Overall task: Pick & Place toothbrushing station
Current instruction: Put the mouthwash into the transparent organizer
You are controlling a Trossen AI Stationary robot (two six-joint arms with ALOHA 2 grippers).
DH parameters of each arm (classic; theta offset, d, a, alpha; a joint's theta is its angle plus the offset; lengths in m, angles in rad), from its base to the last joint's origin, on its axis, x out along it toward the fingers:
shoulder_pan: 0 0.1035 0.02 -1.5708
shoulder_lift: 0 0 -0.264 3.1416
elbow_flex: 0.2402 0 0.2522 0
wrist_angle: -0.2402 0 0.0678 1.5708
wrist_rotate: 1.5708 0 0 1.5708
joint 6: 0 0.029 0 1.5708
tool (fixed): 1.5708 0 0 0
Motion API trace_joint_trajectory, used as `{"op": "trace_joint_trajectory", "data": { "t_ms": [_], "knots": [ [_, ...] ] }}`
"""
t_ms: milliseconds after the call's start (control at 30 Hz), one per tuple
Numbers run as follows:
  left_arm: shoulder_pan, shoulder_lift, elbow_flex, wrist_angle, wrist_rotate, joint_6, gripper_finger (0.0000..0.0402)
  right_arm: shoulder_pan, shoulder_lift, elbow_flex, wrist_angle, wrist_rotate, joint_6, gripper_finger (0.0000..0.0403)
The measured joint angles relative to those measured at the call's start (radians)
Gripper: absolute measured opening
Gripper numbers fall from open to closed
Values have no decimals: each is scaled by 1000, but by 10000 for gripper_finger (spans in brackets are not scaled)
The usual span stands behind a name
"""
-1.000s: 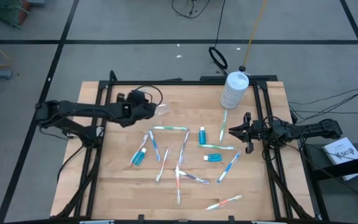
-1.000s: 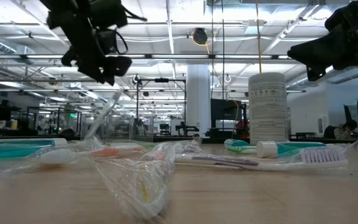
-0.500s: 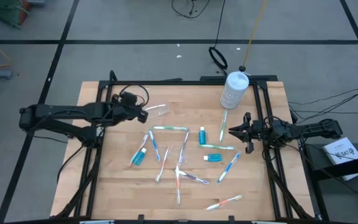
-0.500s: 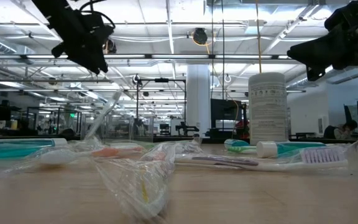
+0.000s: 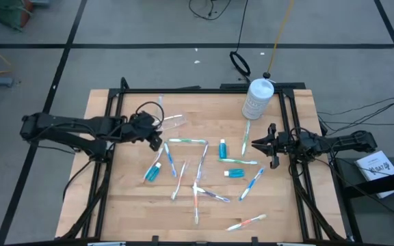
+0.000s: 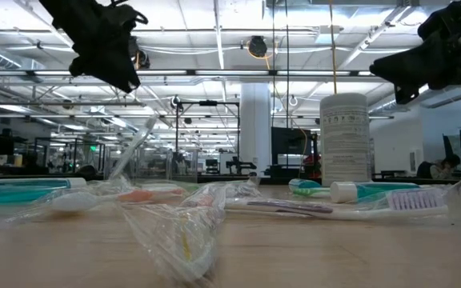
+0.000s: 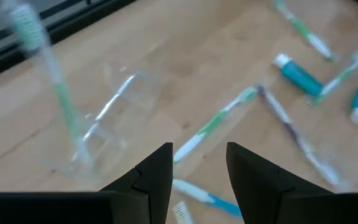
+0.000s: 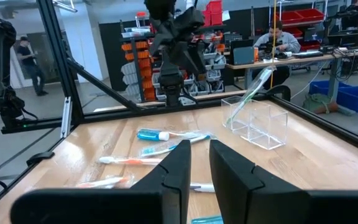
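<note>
High view, left end effector (image 5: 155, 134) empty, beside cup (image 5: 173, 121)

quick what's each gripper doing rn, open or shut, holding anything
Left gripper: open, empty, above the toothbrushes beside the clear cup.
Right gripper: open a little, empty, waiting at the table's right edge.

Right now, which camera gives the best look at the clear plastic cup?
The right wrist view: the clear plastic cup stands sharp, with a toothbrush leaning in it. The left wrist view blurs it, the high view shows it small, and the low view barely shows it.
</note>
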Motion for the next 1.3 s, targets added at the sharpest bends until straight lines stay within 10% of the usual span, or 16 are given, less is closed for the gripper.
{"op": "trace_joint_trajectory", "data": {
  "t_ms": [667, 967, 1300],
  "knots": [
    [-72, 18, 1, 68, 5, 8, 154, 0, 132, 0, 296, -1, 83, 50],
    [-72, 19, 1, 104, -34, 7, 154, 79, 576, 46, 669, -25, 145, 50],
    [-72, 18, 1, 208, -37, 100, 154, 107, 1147, 340, 652, -29, 123, 50]
  ]
}}
